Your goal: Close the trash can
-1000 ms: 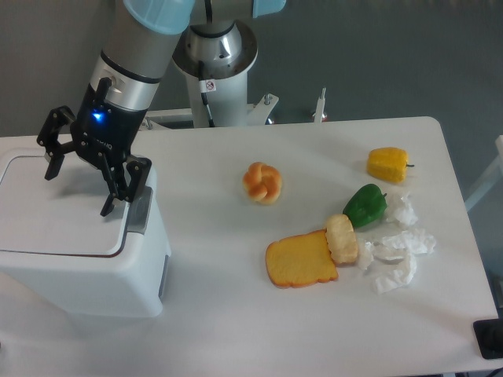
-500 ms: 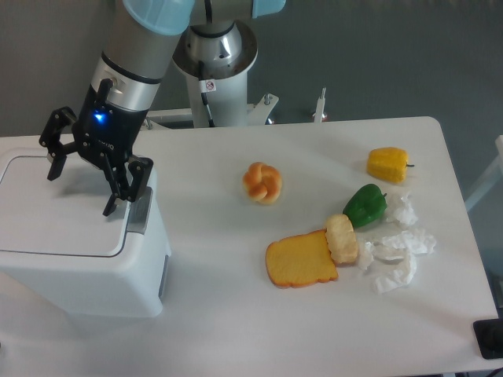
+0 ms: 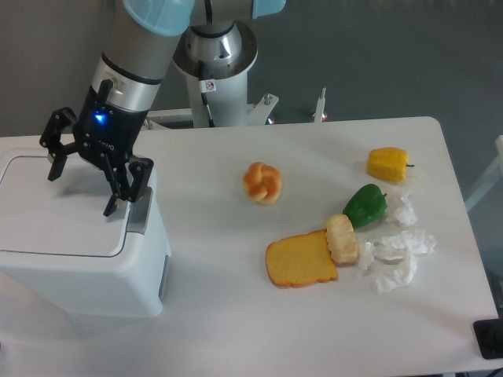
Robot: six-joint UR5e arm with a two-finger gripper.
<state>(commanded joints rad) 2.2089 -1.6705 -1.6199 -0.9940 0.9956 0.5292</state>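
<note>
At the table's left edge the trash can [image 3: 78, 251] is sitting with its flat lid down, so the closing is looking essentially done. Just above that lid the gripper [image 3: 81, 182] is hanging with its jaws spread wide, holding nothing. Compared with a second ago it is holding still, and the lid is staying put.
</note>
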